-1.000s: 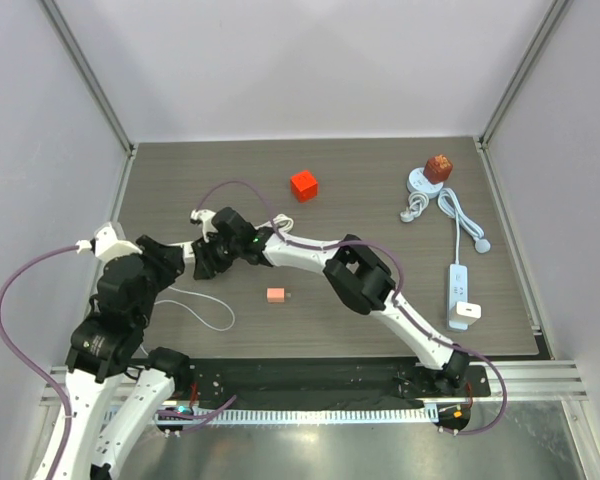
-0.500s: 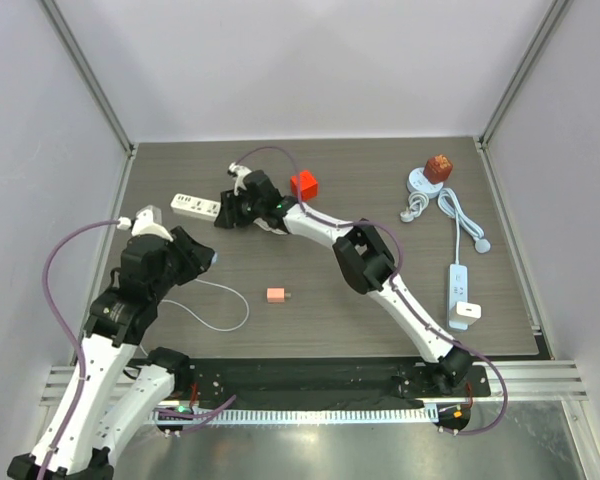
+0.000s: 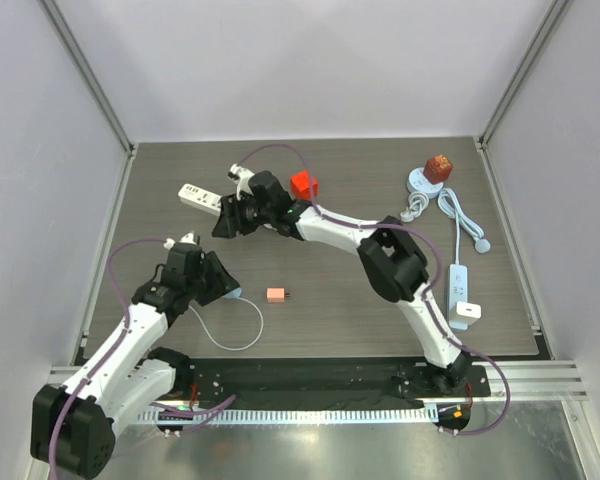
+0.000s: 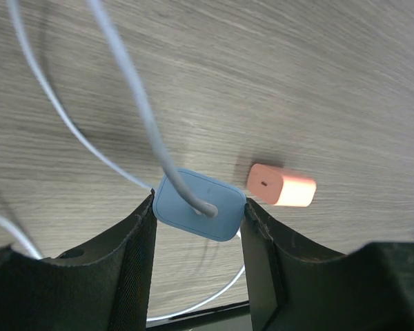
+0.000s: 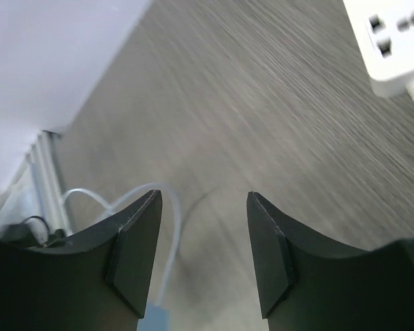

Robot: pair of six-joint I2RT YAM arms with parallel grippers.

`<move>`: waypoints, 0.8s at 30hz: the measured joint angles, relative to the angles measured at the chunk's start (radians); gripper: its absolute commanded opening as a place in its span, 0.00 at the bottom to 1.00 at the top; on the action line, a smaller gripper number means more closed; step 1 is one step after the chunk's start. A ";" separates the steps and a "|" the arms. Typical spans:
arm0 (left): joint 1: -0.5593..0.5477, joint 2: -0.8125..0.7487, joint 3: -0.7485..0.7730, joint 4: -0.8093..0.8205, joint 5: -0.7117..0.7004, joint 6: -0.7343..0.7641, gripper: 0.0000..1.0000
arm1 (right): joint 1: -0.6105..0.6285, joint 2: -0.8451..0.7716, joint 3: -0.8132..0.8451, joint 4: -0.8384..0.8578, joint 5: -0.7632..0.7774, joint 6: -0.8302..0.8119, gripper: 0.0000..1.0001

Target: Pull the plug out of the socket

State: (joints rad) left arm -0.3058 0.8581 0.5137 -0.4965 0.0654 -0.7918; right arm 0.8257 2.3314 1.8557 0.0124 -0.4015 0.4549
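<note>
While left hand (image 4: 199, 208) clamps pale-blue rounded plastic plug (image 4: 197, 204) between its fingers (image 4: 132, 252), apparently free of white plastic socket strip (image 5: 395, 43), carry gently, white cable (image 4: 132, 93) slack; right hand (image 5: 203, 198) part-open, empty, strip just ahead of it.

Dark wood-grain table (image 3: 360, 170) enclosed by plain pale walls (image 3: 310, 60).

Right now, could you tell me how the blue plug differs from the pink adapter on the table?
The blue plug is clamped in the left gripper; the pink adapter lies free on the table. The blue plug has a white cable running from it; the pink adapter has none. Both are small rounded blocks, and neither sits in a socket.
</note>
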 measured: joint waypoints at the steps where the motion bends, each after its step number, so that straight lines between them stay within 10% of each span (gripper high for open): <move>1: 0.000 0.011 0.000 0.010 0.003 -0.006 0.04 | 0.005 -0.048 -0.039 0.018 0.005 0.000 0.58; 10: 0.000 0.124 -0.012 0.098 0.028 -0.044 0.16 | -0.003 -0.273 -0.239 0.214 0.036 0.045 0.58; 22: 0.000 0.101 -0.051 0.134 0.040 -0.070 0.64 | -0.009 -0.283 -0.347 0.190 0.087 0.023 0.58; 24: 0.000 0.076 -0.052 0.133 0.041 -0.065 0.87 | -0.010 -0.290 -0.367 0.187 0.090 0.022 0.58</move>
State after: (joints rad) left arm -0.3061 0.9344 0.4618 -0.3634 0.1066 -0.8570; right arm 0.8158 2.0415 1.4887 0.1993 -0.3119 0.4767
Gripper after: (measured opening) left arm 0.712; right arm 0.582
